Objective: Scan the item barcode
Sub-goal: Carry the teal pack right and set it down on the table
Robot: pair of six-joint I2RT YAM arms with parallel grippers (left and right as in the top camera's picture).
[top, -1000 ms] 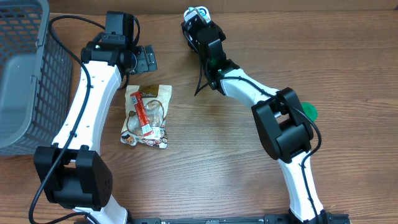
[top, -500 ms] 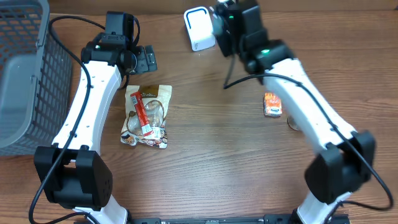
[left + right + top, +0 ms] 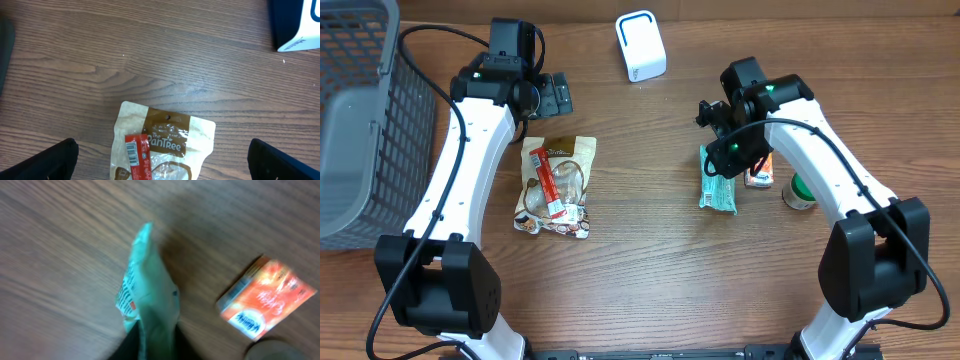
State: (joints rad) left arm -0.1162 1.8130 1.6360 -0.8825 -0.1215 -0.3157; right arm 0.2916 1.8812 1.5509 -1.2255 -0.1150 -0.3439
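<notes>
Right jaws: pinching green packet (image 3: pixel 147 292) | orange carton (image 3: pixel 265 297) just beside, on worktop (image 3: pixel 60 255) | left jaws: spread wide above snack pouch (image 3: pixel 160 145)

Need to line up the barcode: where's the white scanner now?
Overhead view, top centre: the white scanner sits between the left hand and the teal packet, farther back than both.

Wooden desk (image 3: pixel 650 280) underneath everything. Grey mesh basket (image 3: pixel 412 110) at the far left edge. Beige snack pouch (image 3: pixel 577 163) lying flat left of centre, with a red stick packet (image 3: pixel 548 182) on top. Small orange packet (image 3: pixel 265 297) right of centre, and just beside it a round green-and-white tub (image 3: pixel 800 193).
</notes>
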